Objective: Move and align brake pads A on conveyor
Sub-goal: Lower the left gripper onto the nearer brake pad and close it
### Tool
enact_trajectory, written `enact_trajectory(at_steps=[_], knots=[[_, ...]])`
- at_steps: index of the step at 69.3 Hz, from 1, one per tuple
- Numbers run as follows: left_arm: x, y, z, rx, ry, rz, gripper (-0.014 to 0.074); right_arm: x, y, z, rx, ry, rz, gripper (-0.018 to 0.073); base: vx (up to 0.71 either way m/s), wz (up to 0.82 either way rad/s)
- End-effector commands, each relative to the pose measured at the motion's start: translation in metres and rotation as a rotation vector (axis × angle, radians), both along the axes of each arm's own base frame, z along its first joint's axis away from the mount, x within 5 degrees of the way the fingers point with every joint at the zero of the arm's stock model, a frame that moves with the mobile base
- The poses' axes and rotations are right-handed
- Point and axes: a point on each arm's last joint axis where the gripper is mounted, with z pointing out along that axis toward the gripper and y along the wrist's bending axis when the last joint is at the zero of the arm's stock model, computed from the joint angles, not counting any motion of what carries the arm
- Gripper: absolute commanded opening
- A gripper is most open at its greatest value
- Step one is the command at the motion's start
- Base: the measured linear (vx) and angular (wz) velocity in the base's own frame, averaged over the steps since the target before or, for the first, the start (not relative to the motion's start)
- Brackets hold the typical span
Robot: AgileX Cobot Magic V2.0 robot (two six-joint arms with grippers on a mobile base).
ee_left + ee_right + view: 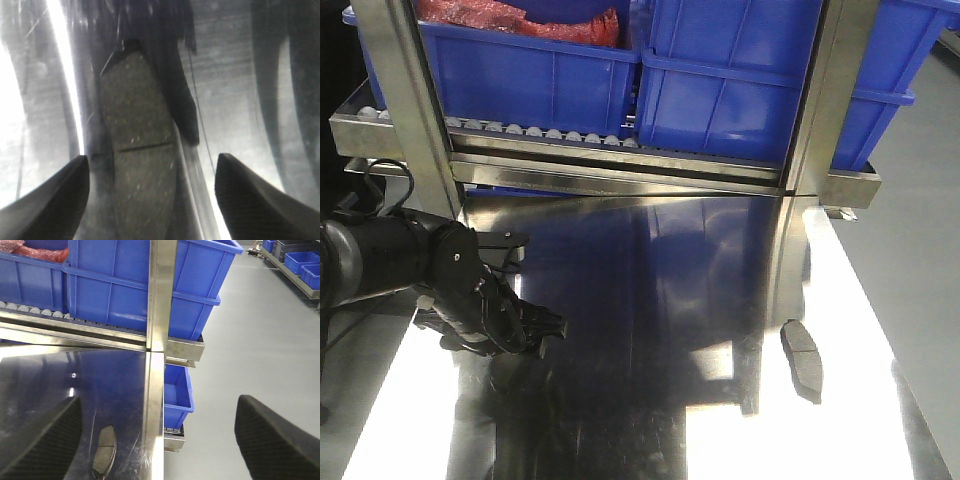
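1. Progress: early, by my read. The steel bench is most likely the conveyor. Both pads I can find sit on the steel bench (650, 300), but they aren't aligned yet.
2. Left pad (140, 165): lies flat on the left half of the bench, grey friction face up, with the centre groove running across it. The front view doesn't show it clearly because the left arm (380, 260) is in the way.
3. Right pad (802, 360): lies flat close to the bench's right edge, toward the near-right corner. Nothing is touching it.
4. Left jaws: spread wide and holding nothing. One finger (55, 200) is on each side of the left pad, with a gap to the pad on both sides. The pad's long axis runs away from the wrist camera, between the fingers. This looks like a pre-grasp line-up. I can't judge the height above the bench from this view.
5. Right jaws: spread wide and empty, hanging over the bench's right edge, half above the floor. In the wrist view the right pad is below and to the left, well apart from both fingers.
6. Remaining, as I judge it: close on the left pad, move it into place on the conveyor and square it up, then do the same for the right pad. Any other pads are out of view.
7. The blue bins (720, 90) are on the roller rack (550, 135) along the far edge.
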Motion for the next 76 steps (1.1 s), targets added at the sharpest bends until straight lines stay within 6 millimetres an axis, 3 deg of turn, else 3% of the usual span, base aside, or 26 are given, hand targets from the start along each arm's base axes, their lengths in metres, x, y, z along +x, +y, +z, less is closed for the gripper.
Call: enact_trajectory(at_steps=[1, 34, 42, 55, 69, 76], knots=[[0.007, -0.005, 0.022, -0.050, -0.103, 0.014, 0.0493, 0.002, 0.000, 0.013, -0.009, -0.086, 0.000, 0.0592, 0.00, 0.00], [0.010, -0.007, 0.002, -0.030, -0.055, 0.015, 0.0466, 0.002, 0.000, 0.013, -0.009, -0.086, 0.000, 0.0592, 0.00, 0.00], [0.008, -0.006, 0.002, -0.023, -0.037, 0.014, 0.0354, 0.002, 0.000, 0.013, -0.009, -0.086, 0.000, 0.0592, 0.00, 0.00], [0.006, -0.005, 0.001, -0.007, -0.008, 0.007, -0.0002, 0.002, 0.000, 0.013, -0.009, -0.085, 0.000, 0.0592, 0.00, 0.00], [0.003, -0.002, 0.005, 0.022, -0.001, -0.021, -0.0008, 0.002, 0.000, 0.013, -0.009, -0.085, 0.000, 0.0592, 0.00, 0.00], [0.003, -0.002, 0.023, 0.010, -0.038, -0.031, -0.0008, 0.002, 0.000, 0.013, -0.009, -0.085, 0.000, 0.0592, 0.00, 0.00]])
